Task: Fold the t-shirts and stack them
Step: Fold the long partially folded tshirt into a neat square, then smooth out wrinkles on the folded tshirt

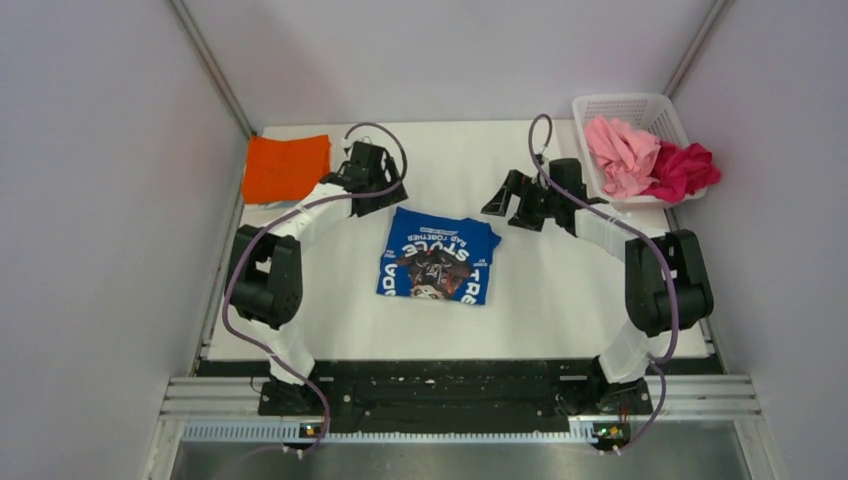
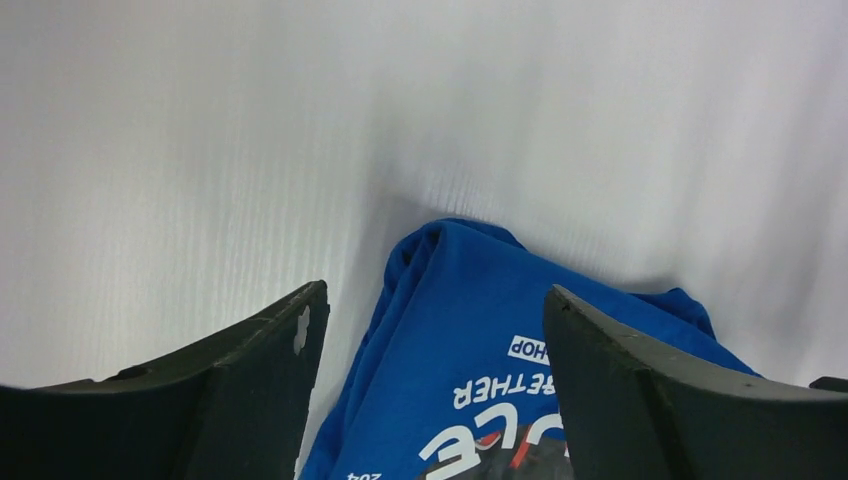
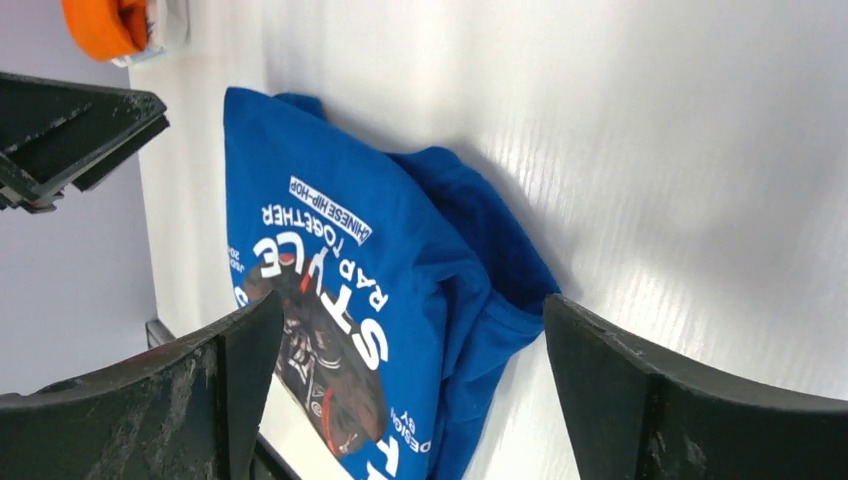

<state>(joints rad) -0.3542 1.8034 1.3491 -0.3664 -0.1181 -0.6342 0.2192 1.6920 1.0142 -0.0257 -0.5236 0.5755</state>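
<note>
A royal blue t-shirt [image 1: 440,256] with a round white-lettered print lies folded in the middle of the table, print up. It also shows in the left wrist view [image 2: 480,370] and the right wrist view [image 3: 370,290]. An orange t-shirt [image 1: 286,167] lies folded at the back left; its edge shows in the right wrist view [image 3: 105,25]. A light pink t-shirt [image 1: 622,155] and a magenta t-shirt [image 1: 683,170] sit crumpled in the basket. My left gripper [image 1: 383,197] is open and empty above the blue shirt's far left corner. My right gripper [image 1: 503,203] is open and empty above its far right corner.
A white lattice basket [image 1: 625,105] stands at the back right corner of the white table [image 1: 560,300]. Grey walls close the left, right and back sides. The arm bases sit on a black rail [image 1: 440,390] at the near edge.
</note>
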